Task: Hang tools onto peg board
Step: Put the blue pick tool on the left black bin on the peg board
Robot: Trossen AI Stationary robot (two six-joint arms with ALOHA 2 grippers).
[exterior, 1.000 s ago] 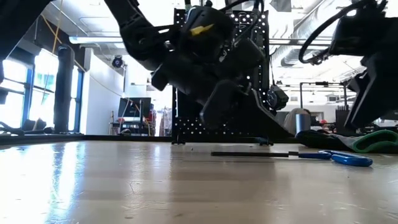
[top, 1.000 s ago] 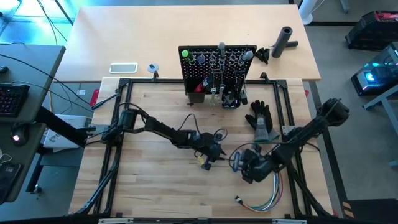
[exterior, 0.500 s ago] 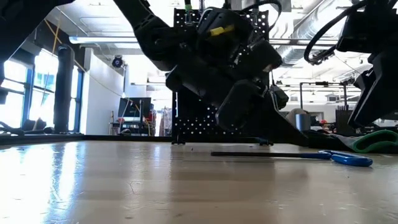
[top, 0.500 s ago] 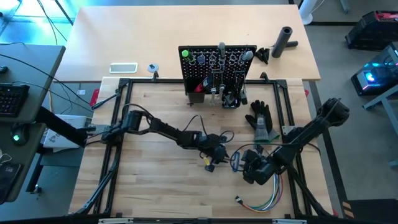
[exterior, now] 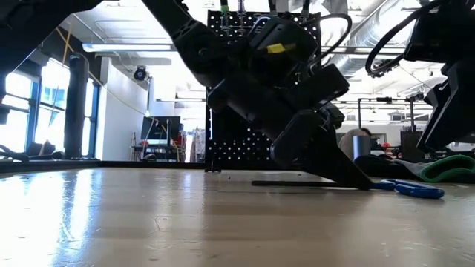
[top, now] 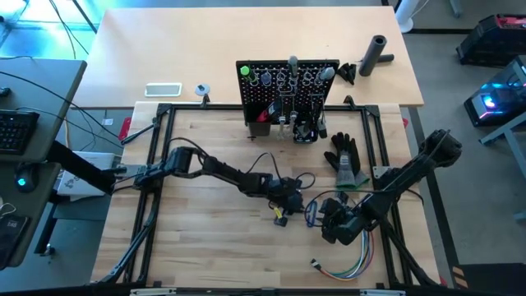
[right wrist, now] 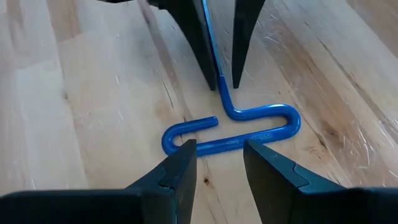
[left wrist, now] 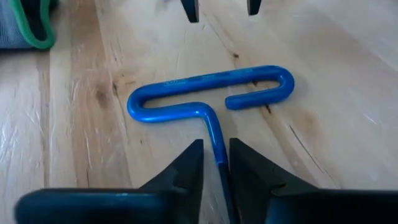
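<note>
A blue hex key with a looped handle lies flat on the wooden table, also seen as the hex key. My left gripper is low over it, slanting down. Its fingers stand narrowly apart on either side of the hex key's shaft, just short of the handle. My right gripper hovers open above the handle loop, touching nothing. The peg board stands upright at the table's far side with several tools hung on it. My left gripper has one finger on each side of the shaft, near where the shaft meets the handle. The fingers slant down from the table's left and lie along the shaft. A thin gap shows on both sides, and I cannot tell whether a finger touches. The hex key lies flat on the table.
A black glove with a green cuff lies right of centre. A bundle of coloured wires lies near the front right. A black cylinder and a white phone lie on the far table.
My left gripper has moved toward the table's right edge and down toward the blue hex key. In the low view its fingertips have come from well above the table down to the surface beside the key. The hex key has stayed in place.
</note>
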